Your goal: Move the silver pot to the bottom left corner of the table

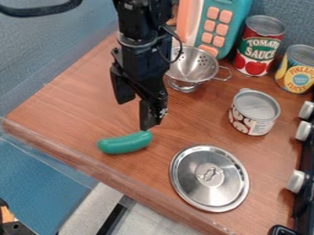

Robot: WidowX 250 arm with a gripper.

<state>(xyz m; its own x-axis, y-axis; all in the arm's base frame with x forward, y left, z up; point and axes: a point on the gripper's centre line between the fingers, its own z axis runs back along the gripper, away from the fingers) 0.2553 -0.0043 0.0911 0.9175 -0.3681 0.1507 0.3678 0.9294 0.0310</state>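
Two fingers of the black gripper [137, 114] stand wide apart over the wooden table [73, 96], near the green toy vegetable [125, 143]. The silver pot [193, 66], pierced like a colander, stands at the far side, partly behind the arm. Nearer, a round lid [210, 178] lies right of the vegetable.

My black, jointed metal-and-plastic arm [144, 23] comes in from just left of twelve o'clock and hangs down, a thin black cable [178, 48] looping out at its three o'clock side. Below the wrist, my black two-finger pincer [137, 115] points down toward six o'clock, a little to the nine o'clock side of the view's middle. I hold my two fingers parted, one toward ten o'clock, the other toward four.
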